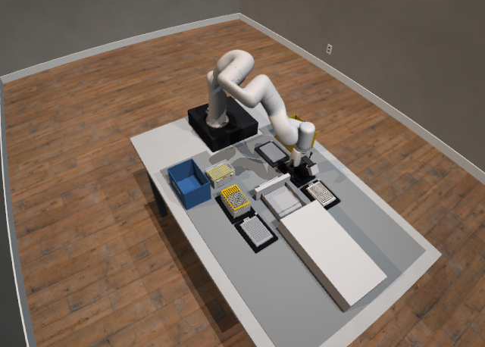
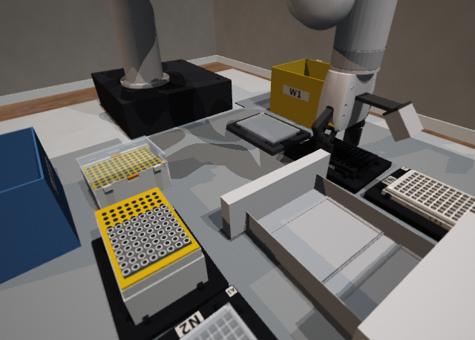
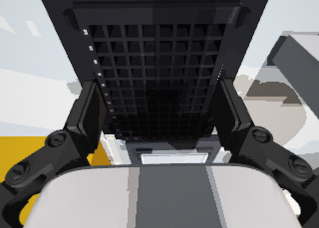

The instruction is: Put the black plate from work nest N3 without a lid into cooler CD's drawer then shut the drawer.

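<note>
Your black two-finger gripper (image 3: pixel 159 114) stood released, fingers spread at 9 and 3 o'clock of the black gridded well plate (image 3: pixel 159 54), gripping nothing. The plate (image 2: pixel 351 158) sat in its black work nest (image 2: pixel 378 168), at 1 o'clock of the white cooler's open drawer (image 2: pixel 326 237). A yellow open bin marked W1 (image 2: pixel 295 90) stood behind.

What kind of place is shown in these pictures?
Most likely a laboratory automation bench: well plates such as the black plate, a latched tip box and a tube rack surround a white arm with an open gripper.
</note>
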